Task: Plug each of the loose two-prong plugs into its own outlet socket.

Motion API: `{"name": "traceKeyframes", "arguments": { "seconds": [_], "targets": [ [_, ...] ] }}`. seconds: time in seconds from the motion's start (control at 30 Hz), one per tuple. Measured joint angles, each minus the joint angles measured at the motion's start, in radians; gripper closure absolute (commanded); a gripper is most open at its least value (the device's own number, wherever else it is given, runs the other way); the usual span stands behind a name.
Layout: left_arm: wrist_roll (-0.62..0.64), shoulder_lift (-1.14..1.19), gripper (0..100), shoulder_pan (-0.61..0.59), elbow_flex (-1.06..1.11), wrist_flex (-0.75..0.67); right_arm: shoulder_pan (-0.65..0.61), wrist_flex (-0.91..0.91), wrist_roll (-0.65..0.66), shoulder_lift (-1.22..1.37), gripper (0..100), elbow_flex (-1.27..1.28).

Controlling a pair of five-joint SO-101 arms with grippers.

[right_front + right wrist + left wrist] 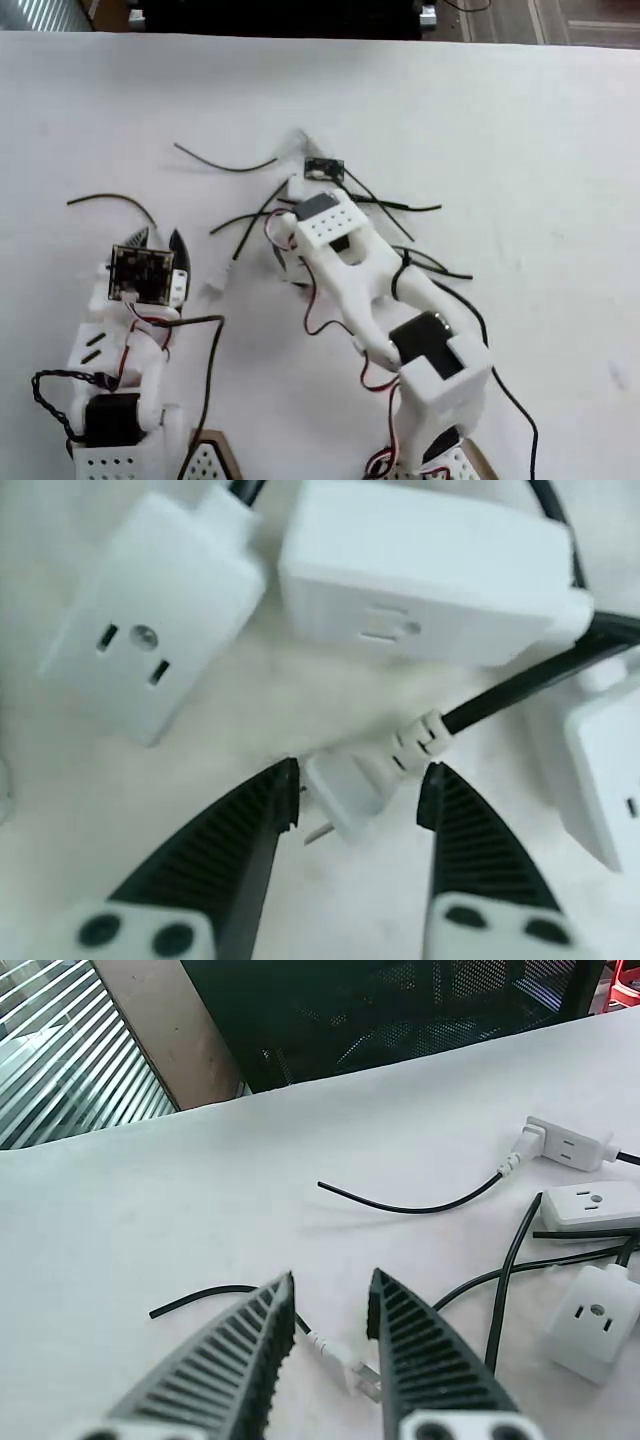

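straddling plug [345, 795], right gripper [362, 775]; prongs [318, 830] seemingly half-hidden

Outlet socket [605, 770]: cut off at the picture edge, right wrist view.
Two-prong plug [335, 1352]: prongs partly hidden behind a finger of the left gripper [331, 1275], left wrist view.

White arms [345, 275], black ribbed tool fingers [230, 1360]

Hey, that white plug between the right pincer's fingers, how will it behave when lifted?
The white plug looks small and rigid, so it should lift lightly, though its smooth tapered body may slip. Its thick black cord trails past an outlet block, so it will probably tug and twist the plug.
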Motion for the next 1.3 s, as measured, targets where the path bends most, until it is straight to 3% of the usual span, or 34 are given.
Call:
{"name": "traceKeyframes", "arguments": {
  "seconds": [0.2, 0.37, 0.6, 0.97, 1.3],
  "targets": [
    [0.0, 0.0, 86, 0.0, 0.0, 0.0, 0.003, 0.031, -0.003, 0.063, 82.4, -0.083],
    [0.0, 0.0, 86, 0.0, 0.0, 0.0, 0.002, 0.117, 0.0, 0.068, 97.8, -0.173],
    [0.0, 0.0, 86, 0.0, 0.0, 0.0, 0.003, 0.199, 0.006, 0.068, 97.9, -0.227],
    [0.0, 0.0, 86, 0.0, 0.0, 0.0, 0.018, 0.393, 0.215, 0.031, 97.9, -0.233],
    [0.0, 0.0, 86, 0.0, 0.0, 0.0, 0.127, 0.526, 0.43, -0.353, 97.9, -0.233]
  ]
}}
